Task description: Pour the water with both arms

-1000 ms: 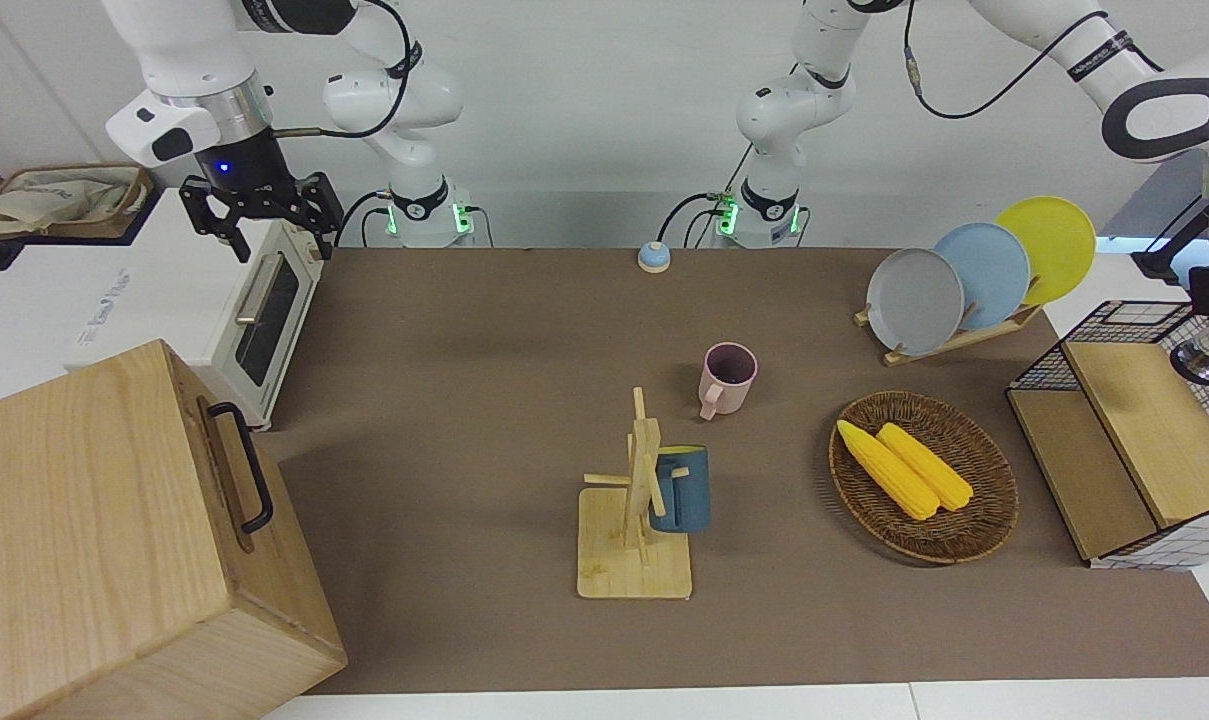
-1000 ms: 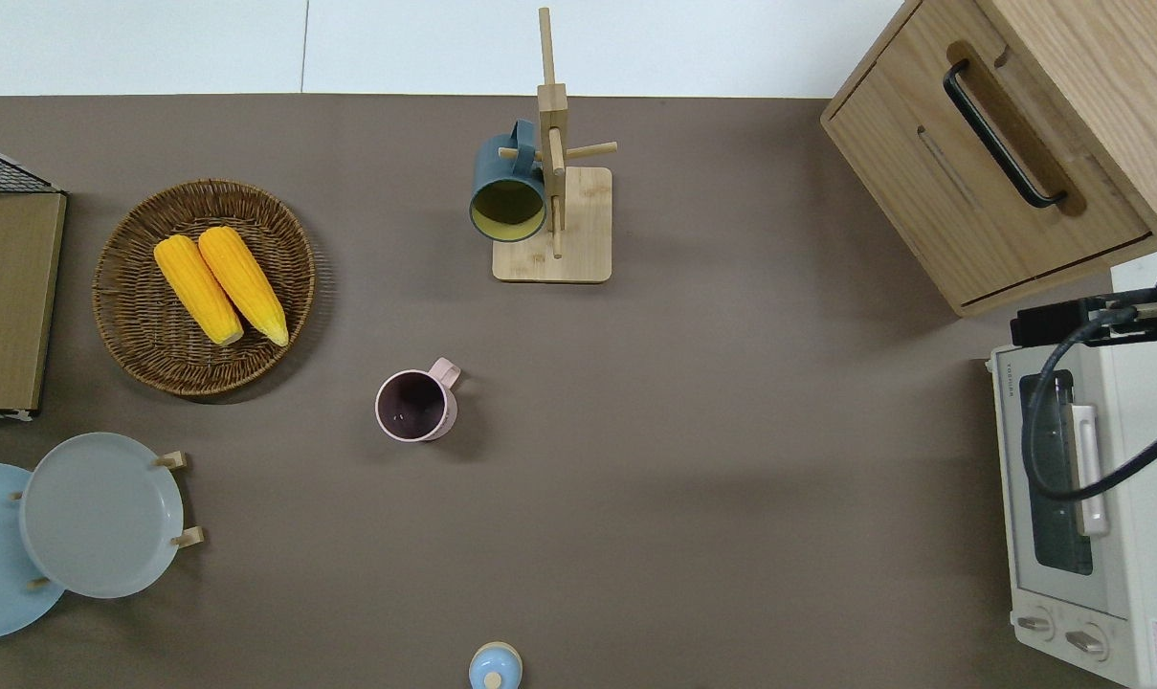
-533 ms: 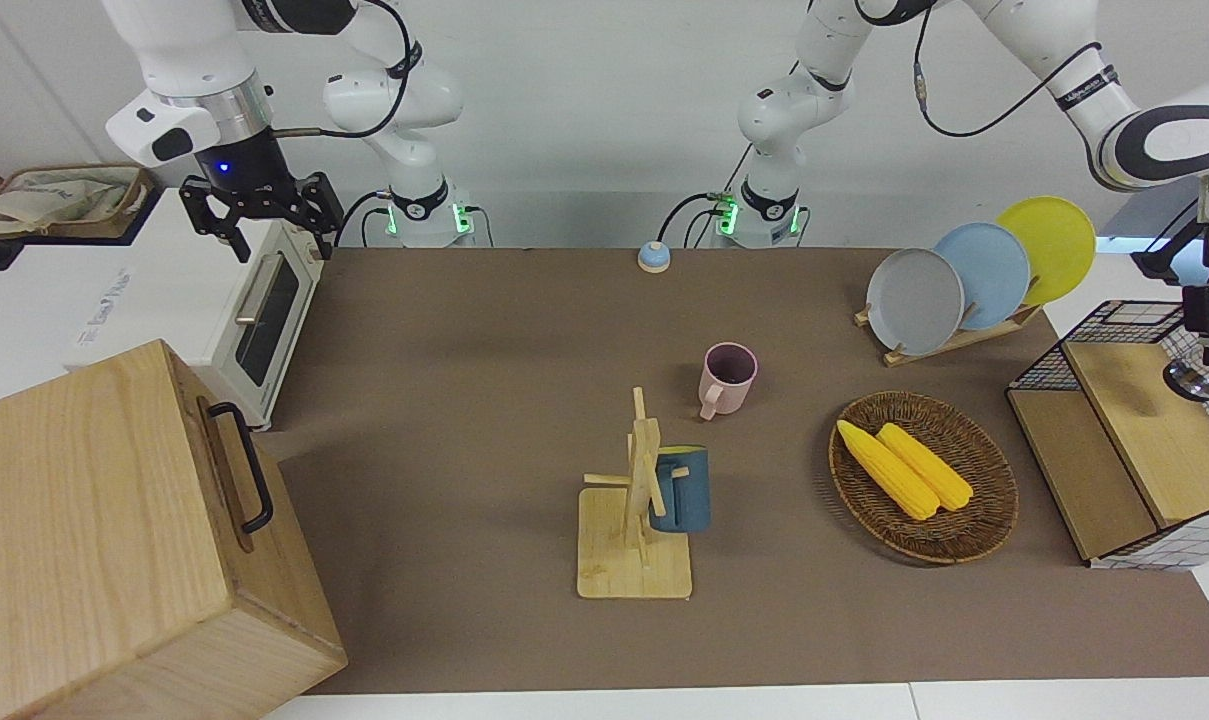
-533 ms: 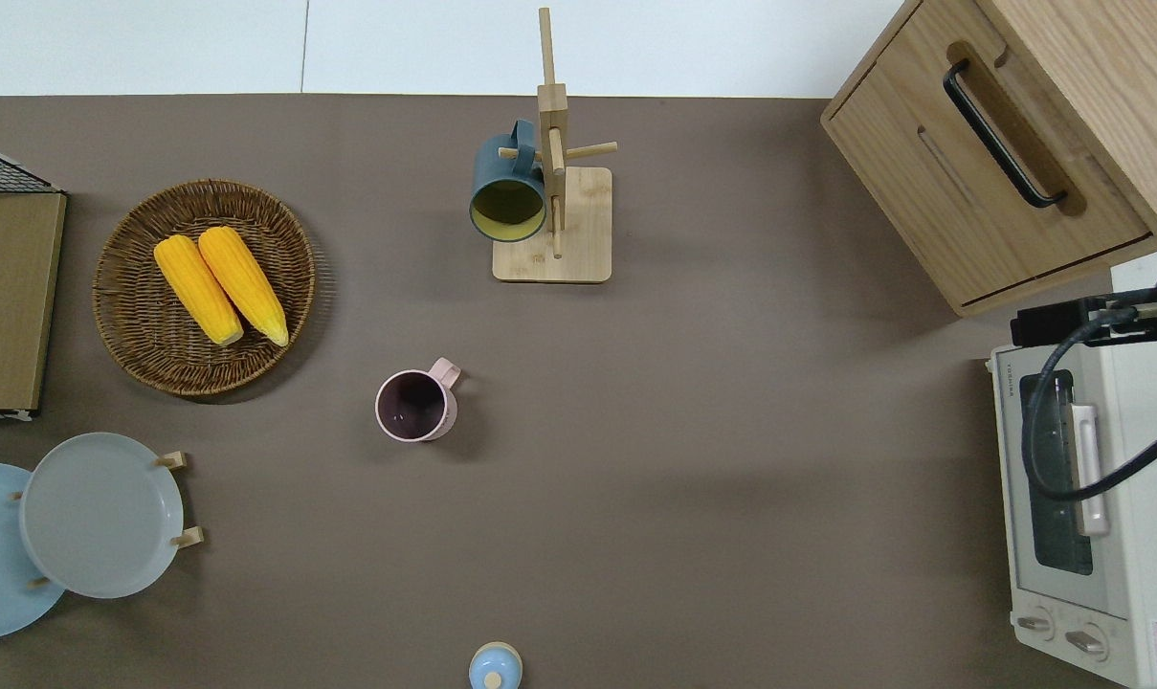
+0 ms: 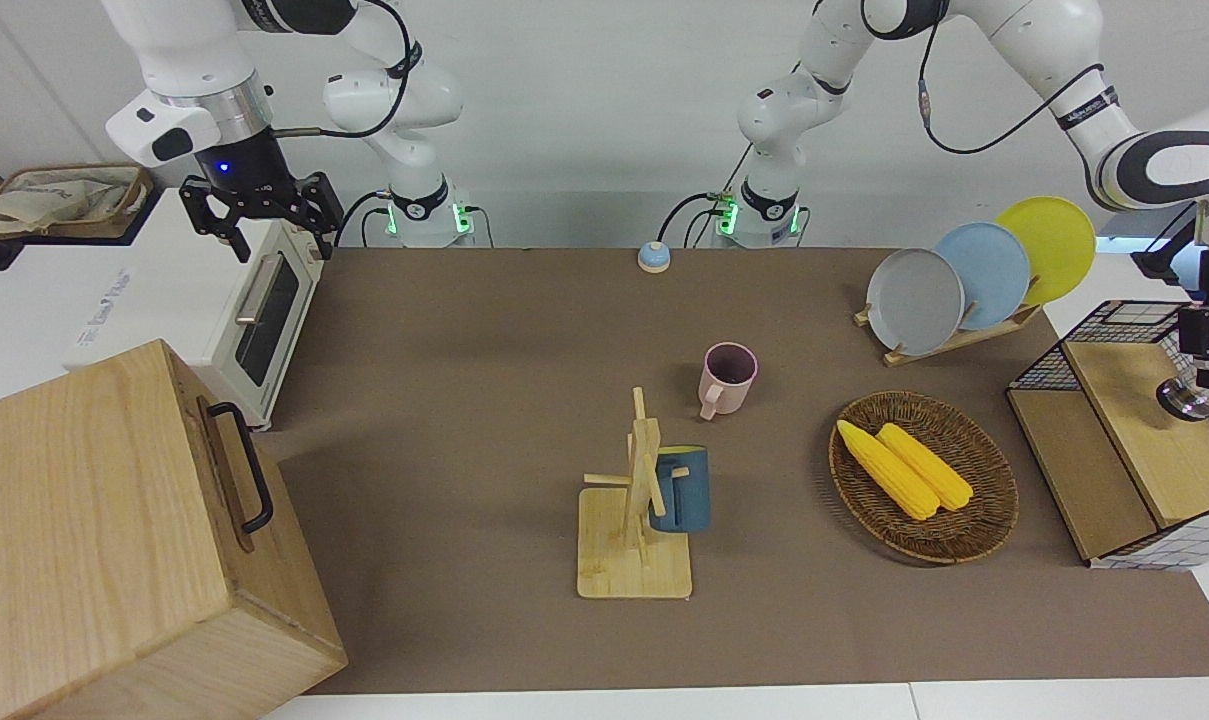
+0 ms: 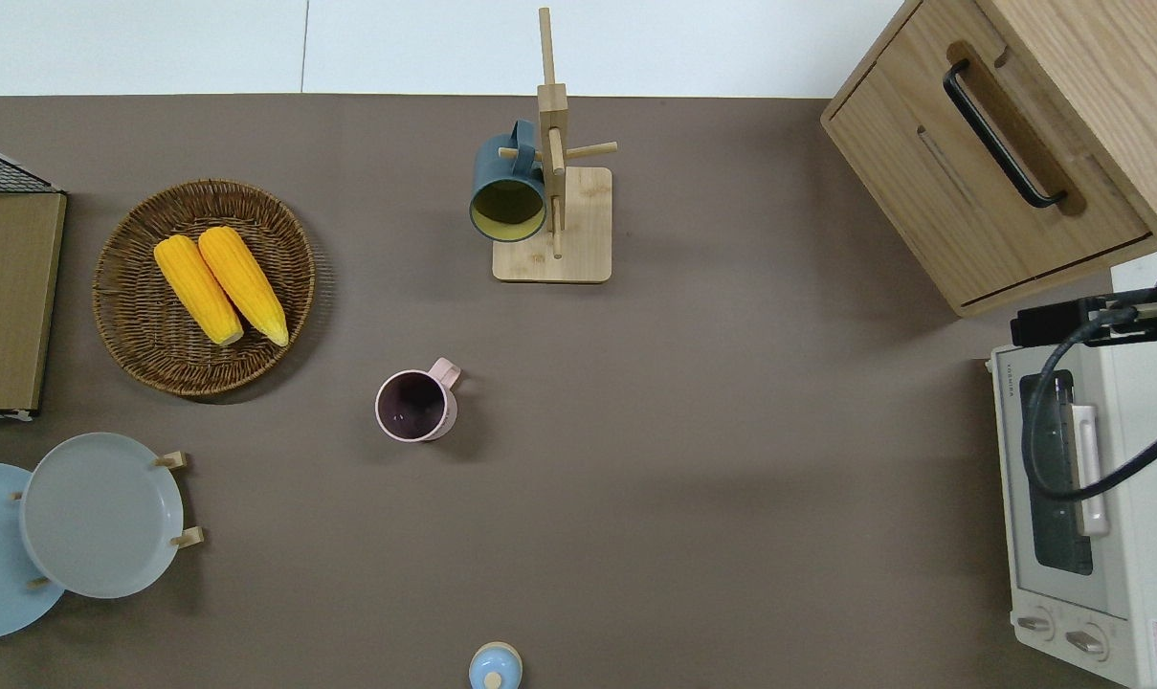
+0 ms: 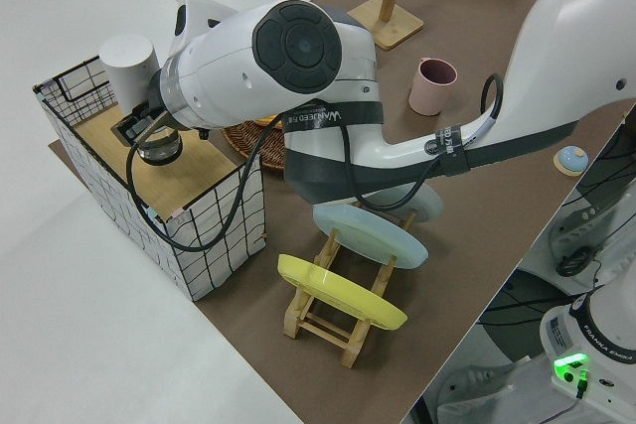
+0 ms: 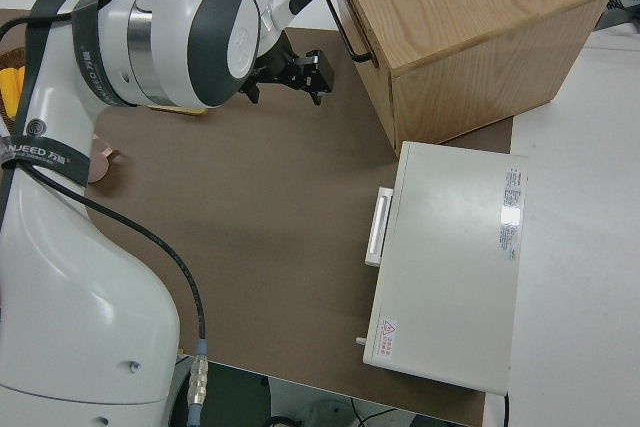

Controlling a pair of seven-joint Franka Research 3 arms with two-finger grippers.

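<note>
My left gripper (image 5: 1204,345) hangs over the upper wooden shelf of a wire rack (image 5: 1114,330) at the left arm's end of the table. A small round shiny thing (image 5: 1186,400) sits right under the gripper (image 7: 139,136), close above the shelf board. A white cylinder is held in the gripper, above the same shelf. A pink mug (image 6: 415,405) stands upright mid-table. A dark blue mug (image 6: 507,196) hangs on a wooden mug tree (image 6: 554,225). My right arm is parked, its gripper (image 5: 259,220) open and empty.
A wicker basket (image 6: 128,354) holds two corn cobs. Plates stand in a wooden rack (image 5: 954,335) near the left arm's base. A white toaster oven (image 6: 1076,498) and a wooden box (image 6: 999,153) occupy the right arm's end. A small blue knob (image 6: 494,665) lies near the robots.
My left gripper has come down closer to the wooden shelf, and the round shiny thing has moved with it. The right arm has not moved.
</note>
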